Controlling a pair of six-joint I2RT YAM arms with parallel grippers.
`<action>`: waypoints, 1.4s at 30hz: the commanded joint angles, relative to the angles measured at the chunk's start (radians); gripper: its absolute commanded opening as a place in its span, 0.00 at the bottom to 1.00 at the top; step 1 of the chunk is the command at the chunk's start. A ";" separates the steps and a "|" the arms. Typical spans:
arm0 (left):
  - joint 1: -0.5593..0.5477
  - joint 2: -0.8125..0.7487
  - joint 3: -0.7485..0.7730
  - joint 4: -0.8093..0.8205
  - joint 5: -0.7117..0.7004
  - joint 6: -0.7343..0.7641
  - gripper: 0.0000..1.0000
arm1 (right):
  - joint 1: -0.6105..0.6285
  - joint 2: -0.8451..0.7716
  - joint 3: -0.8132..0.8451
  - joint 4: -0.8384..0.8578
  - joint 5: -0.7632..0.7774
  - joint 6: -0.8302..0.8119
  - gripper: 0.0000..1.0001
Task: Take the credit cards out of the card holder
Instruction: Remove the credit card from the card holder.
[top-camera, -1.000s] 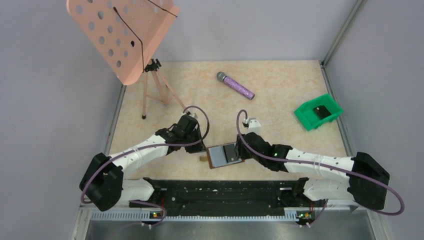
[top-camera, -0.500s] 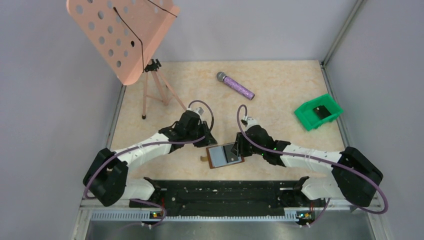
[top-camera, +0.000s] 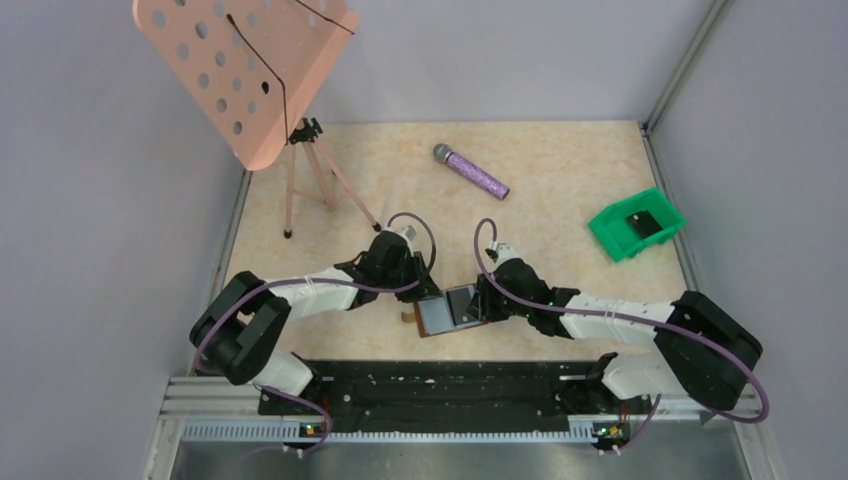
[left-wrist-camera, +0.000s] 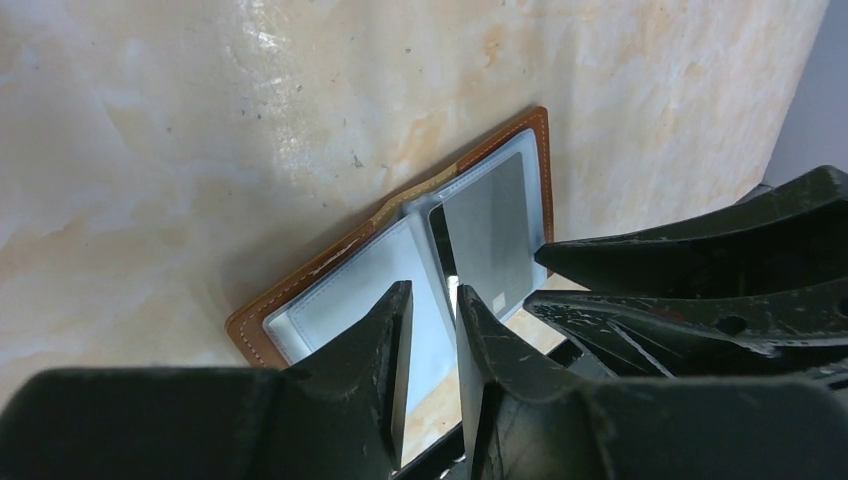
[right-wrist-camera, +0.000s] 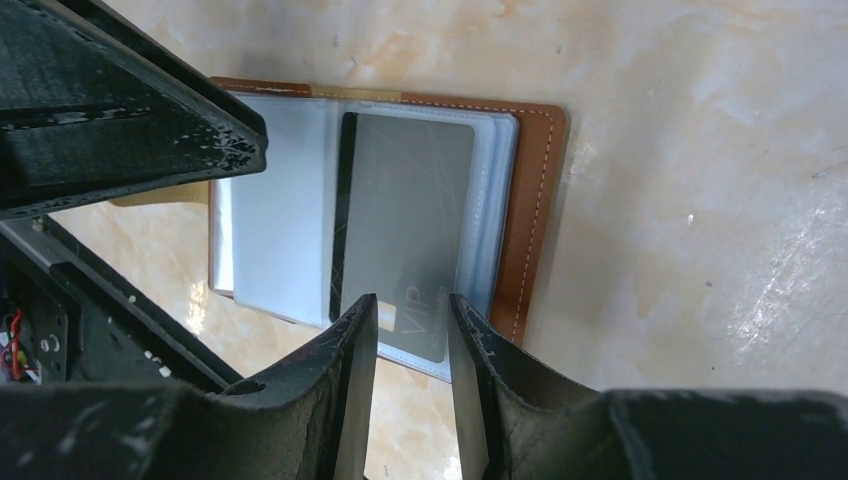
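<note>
- Beige marbled tabletop (top-camera: 560, 160).
- Pink perforated music stand (top-camera: 240, 70) on tripod, at 10 o'clock.
- Green bin (top-camera: 636, 222) at 3 o'clock, dark item inside.
- Purple microphone (top-camera: 472, 172) lying at 12 o'clock.
- Card holder (top-camera: 452, 309) open flat at 6 o'clock, between both hands.
- Left hand (left-wrist-camera: 432, 310) at holder's 9 o'clock side, fingers a narrow gap apart over clear sleeve; pinching or not, cannot tell.
- Right hand (right-wrist-camera: 412, 320) at holder's 3 o'clock side, fingers narrowly apart over card end; grip unclear.
- Grey card (right-wrist-camera: 405, 220) marked "VIP" in sleeve.
</note>
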 joint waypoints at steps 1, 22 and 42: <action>-0.008 0.011 -0.016 0.092 0.016 0.006 0.29 | -0.014 0.025 -0.021 0.067 -0.002 0.024 0.32; -0.045 0.044 -0.099 0.198 -0.010 0.006 0.33 | -0.014 0.023 -0.089 0.136 -0.045 0.083 0.24; -0.063 0.053 -0.069 0.202 0.012 -0.012 0.32 | -0.014 0.020 -0.103 0.145 -0.037 0.093 0.19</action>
